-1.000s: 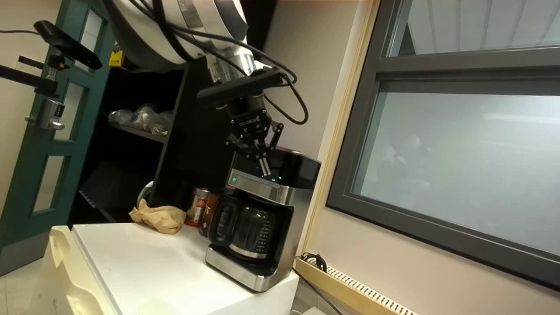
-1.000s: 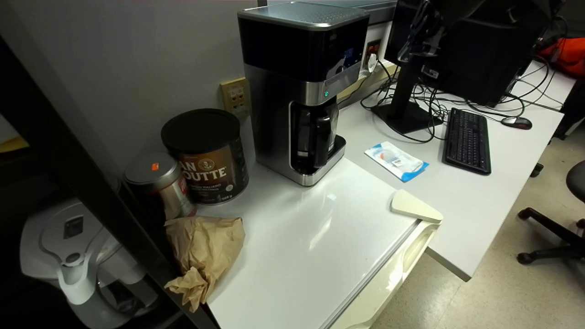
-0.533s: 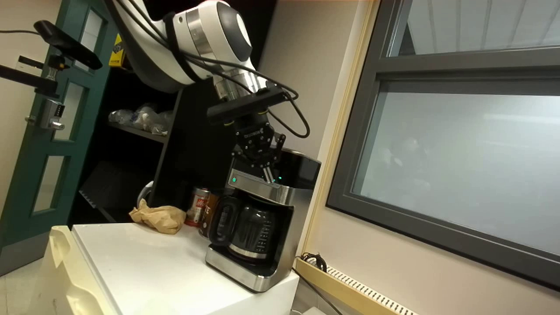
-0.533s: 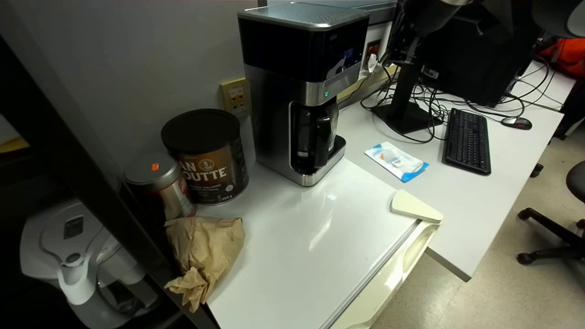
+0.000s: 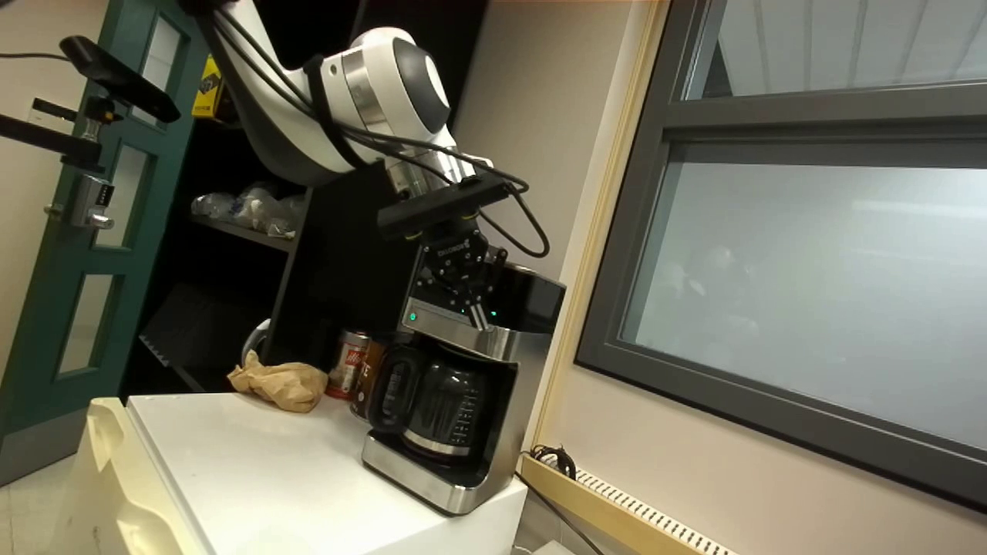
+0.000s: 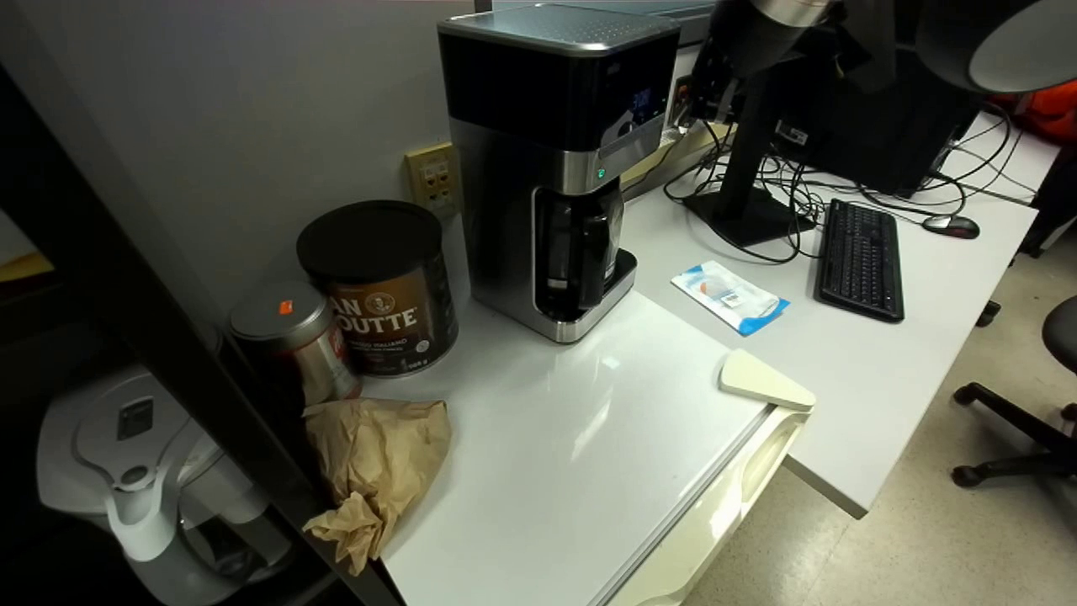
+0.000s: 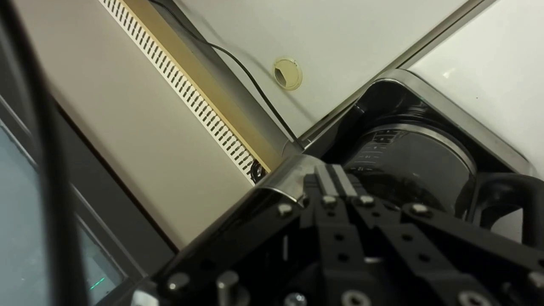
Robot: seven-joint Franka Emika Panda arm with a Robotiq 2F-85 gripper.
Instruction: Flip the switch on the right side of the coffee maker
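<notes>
Pale wall (image 5: 547, 100) and a grey-framed window (image 5: 794, 308) stand beyond the hand (image 5: 478, 317), and the white desk (image 5: 293, 462) lies well below it. The next move turns on how the fingertips (image 7: 326, 180) meet the silver band (image 5: 447, 327) on the upper front of the coffee maker (image 6: 538, 151): they slant down to it, near the end away from its small green light (image 5: 412, 317), and whether they touch it I cannot tell. That band's long axis runs crosswise to the fingertips' slant. The coffee maker stands upright on the desk, just beside the hand, its carafe (image 5: 443, 408) below the fingertips and its tall body behind them. The hand is narrow, its fingertips together, with nothing seen between them. The switch itself is too small or covered to make out; going by the task, it probably sits by the fingertips, so a short, straight press looks likelier to serve than any wider reach.
</notes>
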